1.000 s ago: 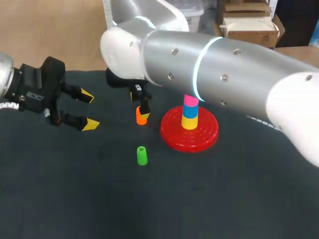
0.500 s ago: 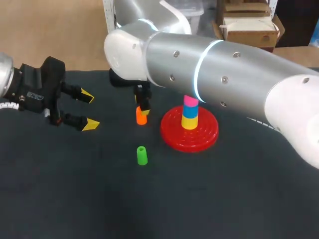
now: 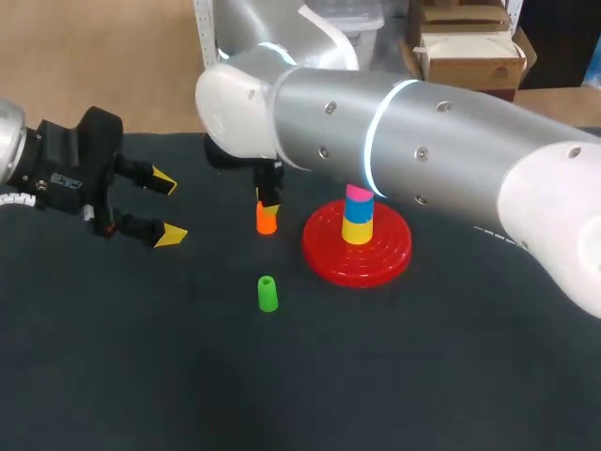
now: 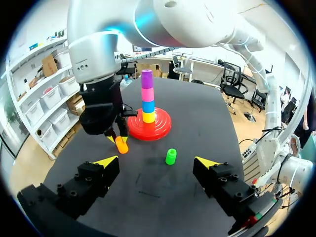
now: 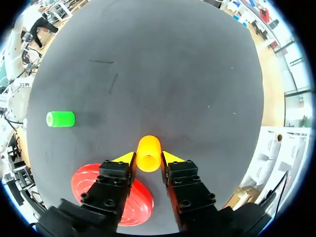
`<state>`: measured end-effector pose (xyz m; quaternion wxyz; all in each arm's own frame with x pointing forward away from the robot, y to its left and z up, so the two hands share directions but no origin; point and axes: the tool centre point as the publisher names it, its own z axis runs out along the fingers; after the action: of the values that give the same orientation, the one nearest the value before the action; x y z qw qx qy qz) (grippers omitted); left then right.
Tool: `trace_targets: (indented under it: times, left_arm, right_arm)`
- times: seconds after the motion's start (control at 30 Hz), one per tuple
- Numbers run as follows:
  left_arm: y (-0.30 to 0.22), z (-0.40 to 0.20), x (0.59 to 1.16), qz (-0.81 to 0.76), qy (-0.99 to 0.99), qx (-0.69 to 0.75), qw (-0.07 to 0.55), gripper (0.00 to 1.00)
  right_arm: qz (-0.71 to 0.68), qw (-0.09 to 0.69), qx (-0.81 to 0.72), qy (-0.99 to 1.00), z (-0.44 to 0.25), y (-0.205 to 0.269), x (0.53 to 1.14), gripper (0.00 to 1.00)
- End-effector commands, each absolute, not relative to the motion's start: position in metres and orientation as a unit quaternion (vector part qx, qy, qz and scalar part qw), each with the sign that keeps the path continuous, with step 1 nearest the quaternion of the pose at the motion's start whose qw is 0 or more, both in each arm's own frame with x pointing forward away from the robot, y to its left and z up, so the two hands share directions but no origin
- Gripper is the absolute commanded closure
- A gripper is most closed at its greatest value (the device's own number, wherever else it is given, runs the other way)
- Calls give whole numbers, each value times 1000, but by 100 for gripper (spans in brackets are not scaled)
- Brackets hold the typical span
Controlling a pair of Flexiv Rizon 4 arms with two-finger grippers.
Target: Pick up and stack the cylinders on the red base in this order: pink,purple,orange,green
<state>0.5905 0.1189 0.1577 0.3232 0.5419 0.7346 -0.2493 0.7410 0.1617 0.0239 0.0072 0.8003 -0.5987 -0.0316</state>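
The right arm reached across the middle of the desk (image 3: 394, 376), and the right fingers (image 5: 126, 158) pinched the orange cylinder (image 3: 267, 221) from two sides, a yellow tip against each flank. The cylinder sat just beside the red base (image 3: 329, 256), on the side toward the left arm. Whether its lower end had cleared the desk could not be told.

The grip suited the order. The base already carried a yellow cylinder (image 4: 148, 117), a blue cylinder (image 4: 148, 106), the pink cylinder (image 4: 147, 95) and, on top, the purple cylinder (image 4: 146, 79), so orange was judged the next piece due.

The green cylinder (image 3: 268, 293) stood upright and untouched, nearer the front edge and well apart from the base, presumably waiting its turn as the last piece.

The left fingers (image 3: 170, 235) were spread wide and held nothing. They hung off to the side, probably to leave the other arm room to work.

The next move would likely call for a lift high enough to clear the tall stack.
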Motion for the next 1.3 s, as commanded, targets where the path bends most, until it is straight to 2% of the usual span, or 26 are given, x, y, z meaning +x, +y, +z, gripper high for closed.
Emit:
trace_targets:
  times: [0.03, 0.27, 0.53, 0.87, 1.3]
  left_arm:
    - [120, 156, 590, -250, 733, 542, 326, 0]
    - [120, 156, 590, -250, 733, 542, 326, 0]
    - [120, 156, 590, -250, 733, 542, 326, 0]
    - [120, 156, 590, -250, 733, 542, 326, 0]
    - [120, 156, 590, -250, 733, 542, 326, 0]
  right_arm:
    - [-15, -17, 799, -601, 47, 151, 731, 100]
    - [22, -72, 805, -588, 139, 129, 721, 100]
    - [53, -105, 799, -589, 226, 64, 679, 100]
    - [45, -98, 773, -625, 245, 4, 652, 100]
    - [56, -119, 759, -638, 240, 4, 662, 100]
